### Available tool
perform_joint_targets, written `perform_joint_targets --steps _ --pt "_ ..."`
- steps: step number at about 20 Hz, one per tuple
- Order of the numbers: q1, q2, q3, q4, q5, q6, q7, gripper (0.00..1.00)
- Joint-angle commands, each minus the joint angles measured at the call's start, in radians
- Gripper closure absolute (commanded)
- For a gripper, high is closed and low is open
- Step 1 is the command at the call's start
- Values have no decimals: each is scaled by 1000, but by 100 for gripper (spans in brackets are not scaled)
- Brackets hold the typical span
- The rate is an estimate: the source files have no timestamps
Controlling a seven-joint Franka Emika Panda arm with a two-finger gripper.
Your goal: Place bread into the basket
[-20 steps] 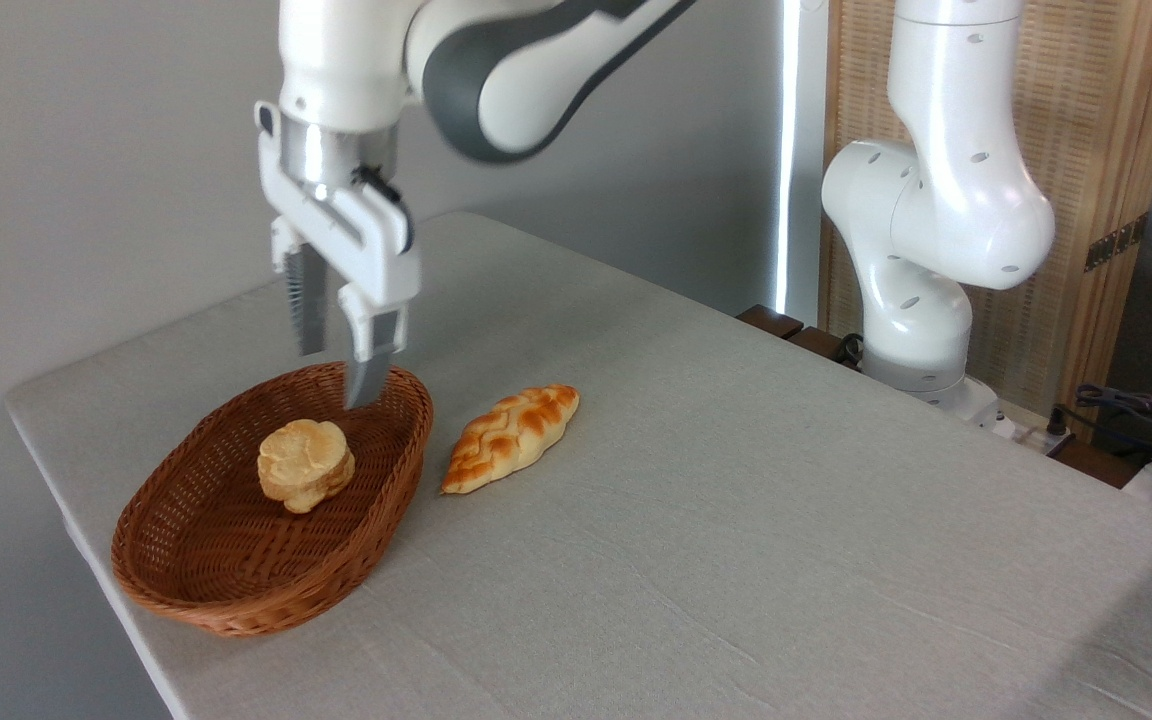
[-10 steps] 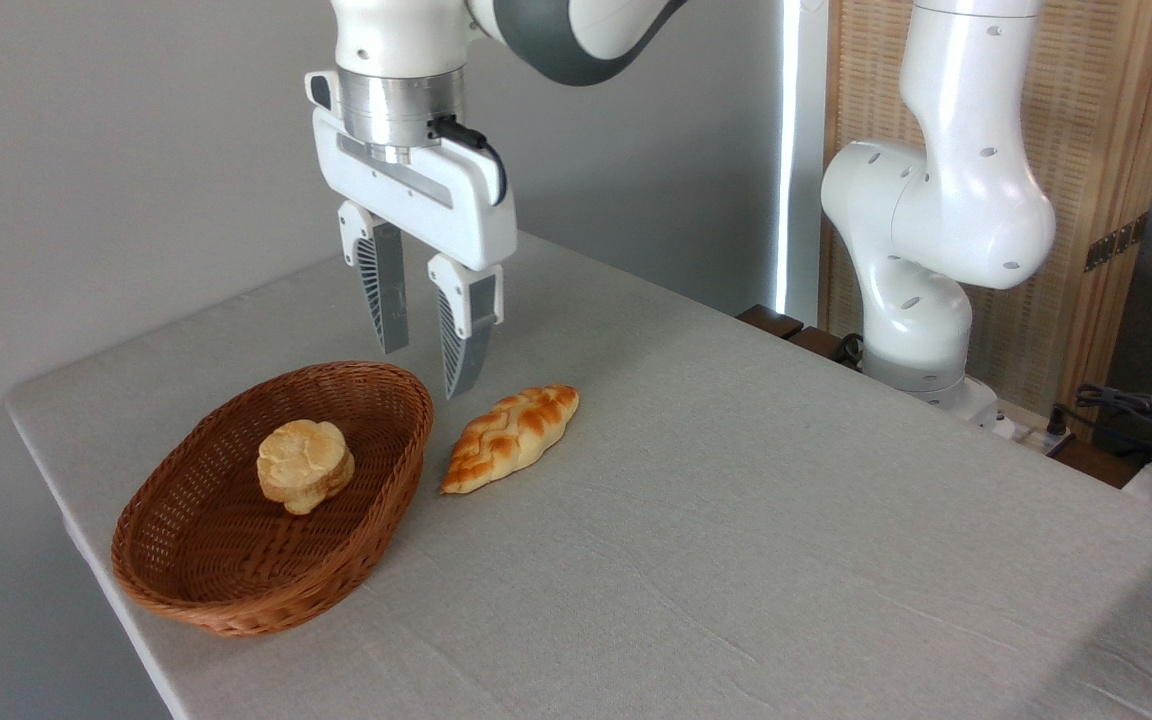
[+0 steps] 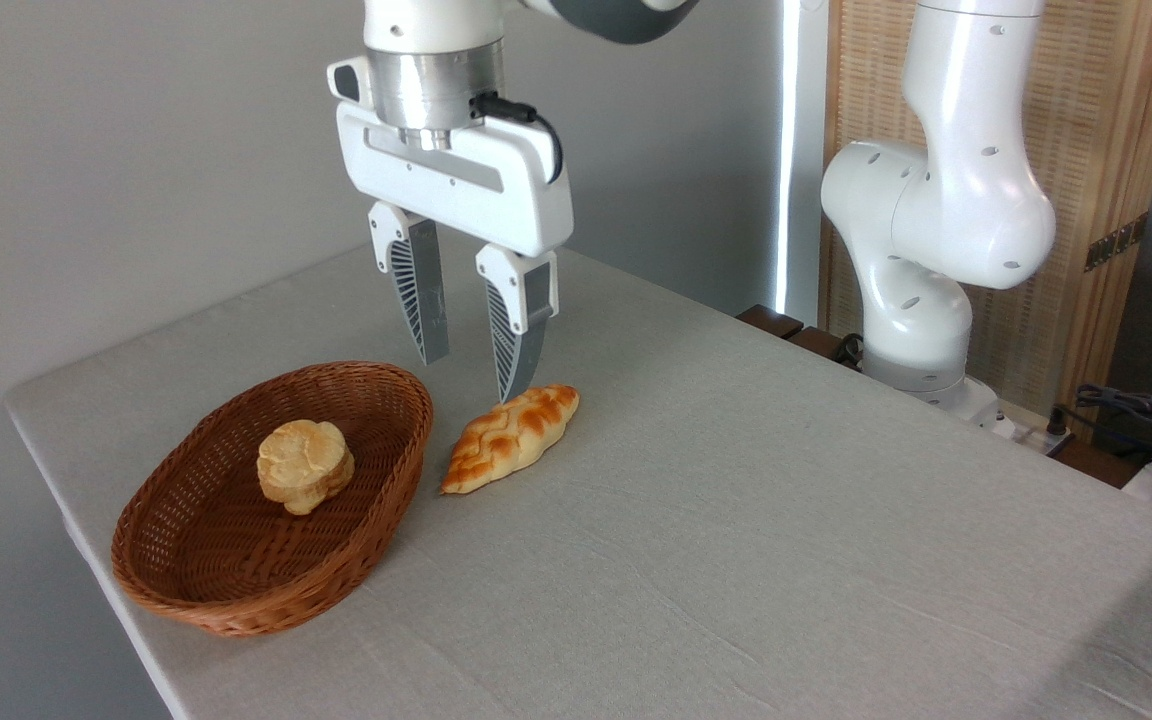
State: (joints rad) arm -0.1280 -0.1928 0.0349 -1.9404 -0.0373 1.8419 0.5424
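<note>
Gray table [image 3: 736,520] | we see the basket [image 3: 226,590] near us, bun [image 3: 305,465] sitting inside, so that job looks done | loaf [image 3: 511,437] just beside it | gripper [image 3: 473,350] above, fingers spread, holding nothing

The bread [image 3: 305,464] lies inside the basket [image 3: 198,590] at the left of the grey surface [image 3: 736,520]. Just right of the basket lies a braided loaf [image 3: 510,439]. The gripper [image 3: 472,375] hangs above the loaf's far end, jaws apart and holding nothing, pointing down.
</note>
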Motion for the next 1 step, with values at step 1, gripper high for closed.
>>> perform_joint_targets --steps 1 --pt "-8 0 13 20 5 -26 -9 0"
